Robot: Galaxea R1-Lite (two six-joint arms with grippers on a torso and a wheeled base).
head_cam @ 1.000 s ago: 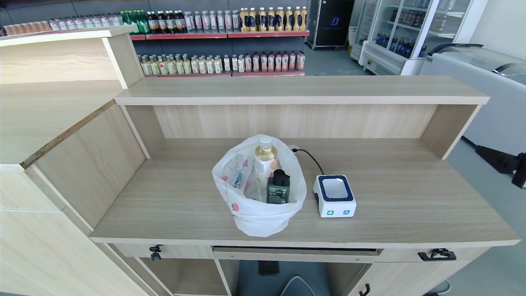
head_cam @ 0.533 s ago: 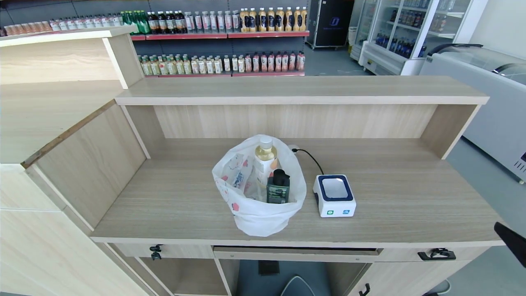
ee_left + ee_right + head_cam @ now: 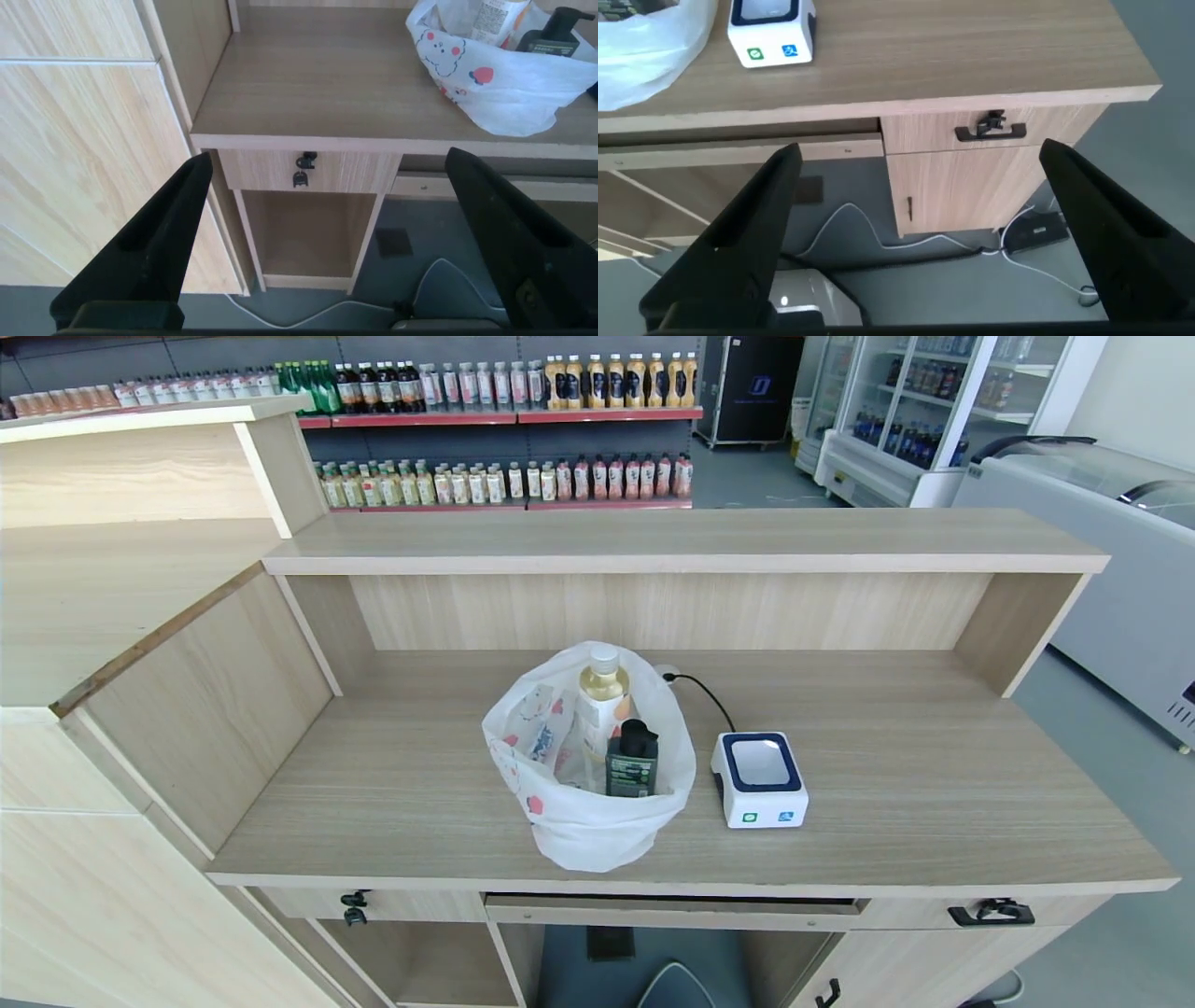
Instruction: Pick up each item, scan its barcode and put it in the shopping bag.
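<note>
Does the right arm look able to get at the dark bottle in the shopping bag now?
Probably yes. The right gripper hangs open in front of the counter, the shopping bag is open-mouthed and the dark bottle stands with its top exposed. The scanner beside the bag suggests coming from above.

So the left gripper (image 3: pixel 329 159) hangs low in front of the checkout counter (image 3: pixel 318 75), its black fingers (image 3: pixel 140 252) spread wide apart. Past them there's a small drawer (image 3: pixel 346 171) right under the counter edge with a dark key (image 3: pixel 303 171) in its lock, and an open cubby (image 3: pixel 308 233) below that. A cable (image 3: pixel 308 303) snakes across the floor. The white shopping bag (image 3: pixel 505 79) with cartoon prints sits on the counter near the front edge, and a black pump bottle (image 3: pixel 559 19) pokes out of it.
</note>
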